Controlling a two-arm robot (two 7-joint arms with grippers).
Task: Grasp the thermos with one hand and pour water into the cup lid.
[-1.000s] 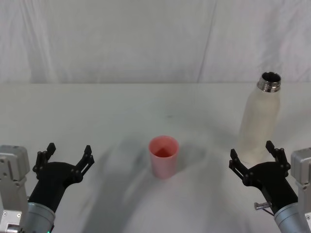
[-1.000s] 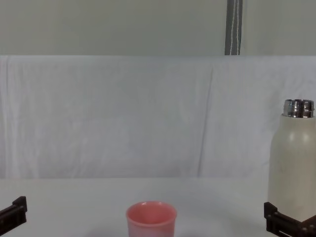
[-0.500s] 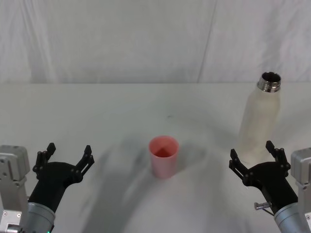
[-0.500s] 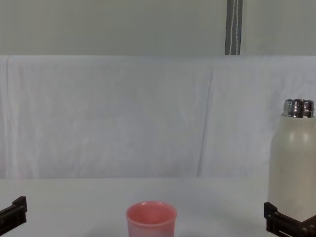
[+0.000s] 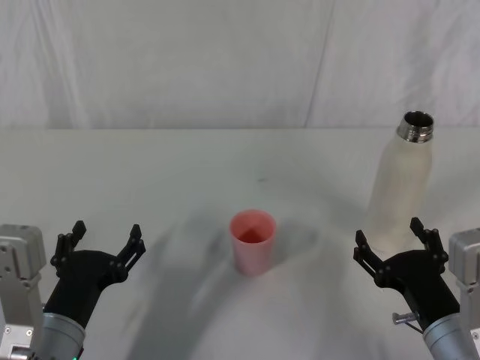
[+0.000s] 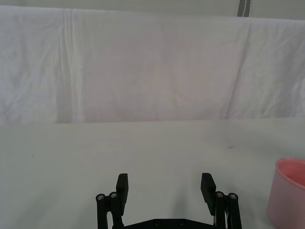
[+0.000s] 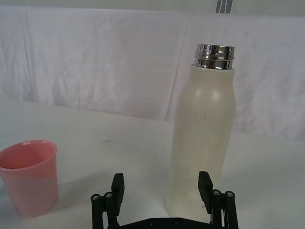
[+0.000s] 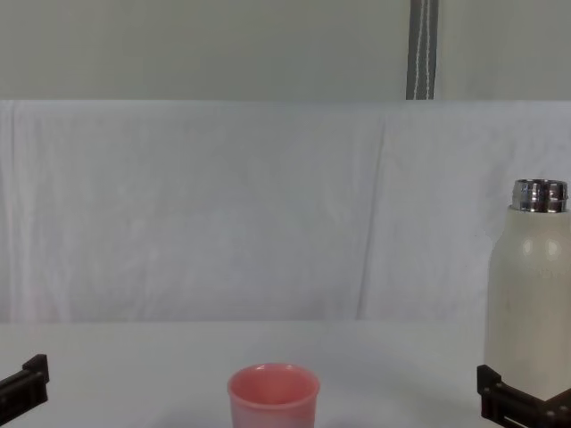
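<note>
progress: nothing grasped, all left | thermos upright, right of frame | cup lid centre, no pour seen | right gripper fingers spread just before thermos | left gripper spread, lower left, idle

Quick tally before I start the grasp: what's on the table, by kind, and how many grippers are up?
Thermos: 1
Cup lid: 1
Grippers: 2, the left gripper and the right gripper, both open
Total: 4
</note>
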